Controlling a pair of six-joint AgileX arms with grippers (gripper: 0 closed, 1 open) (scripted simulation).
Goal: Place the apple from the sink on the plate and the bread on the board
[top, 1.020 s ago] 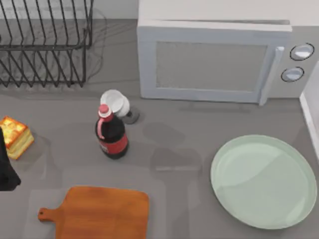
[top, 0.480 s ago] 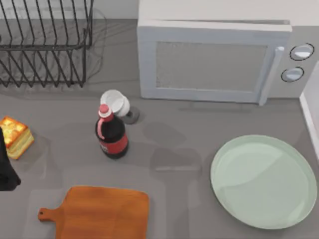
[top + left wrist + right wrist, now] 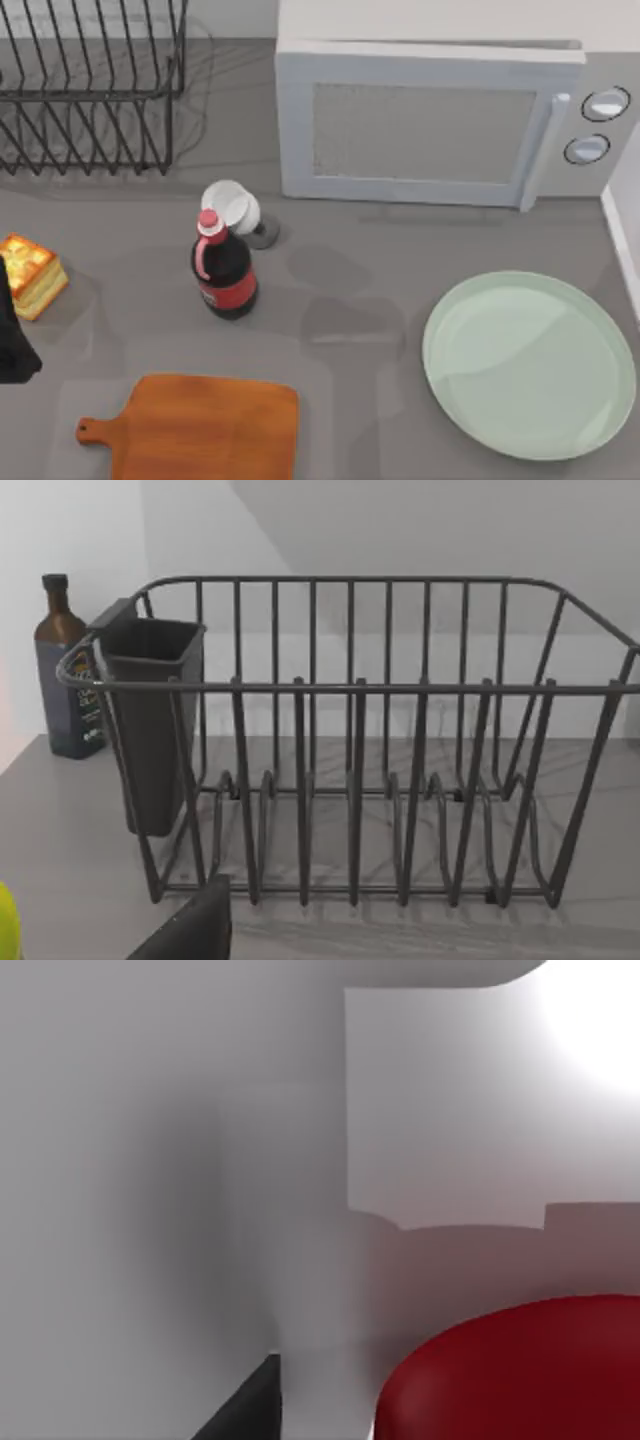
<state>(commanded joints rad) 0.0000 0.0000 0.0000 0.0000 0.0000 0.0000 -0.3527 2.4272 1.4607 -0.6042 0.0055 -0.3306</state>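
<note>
The bread (image 3: 30,275), a golden-topped toast block, lies at the table's far left edge. My left arm (image 3: 12,345) is a dark shape right beside it, on its near side. The orange-brown board (image 3: 200,425) lies at the front left. At the right lies the pale green plate (image 3: 528,365), with nothing on it. The glossy red apple (image 3: 520,1375) looms very close in the right wrist view, against the sink's pale wall (image 3: 200,1160). One dark finger (image 3: 245,1410) of my right gripper shows beside it. I cannot tell whether the finger touches the apple.
A red-capped dark bottle (image 3: 224,272) and a white cup (image 3: 230,206) stand mid-table, behind the board. A microwave (image 3: 430,120) fills the back right. A wire dish rack (image 3: 90,85) stands at the back left, with a dark bottle (image 3: 65,670) beside it.
</note>
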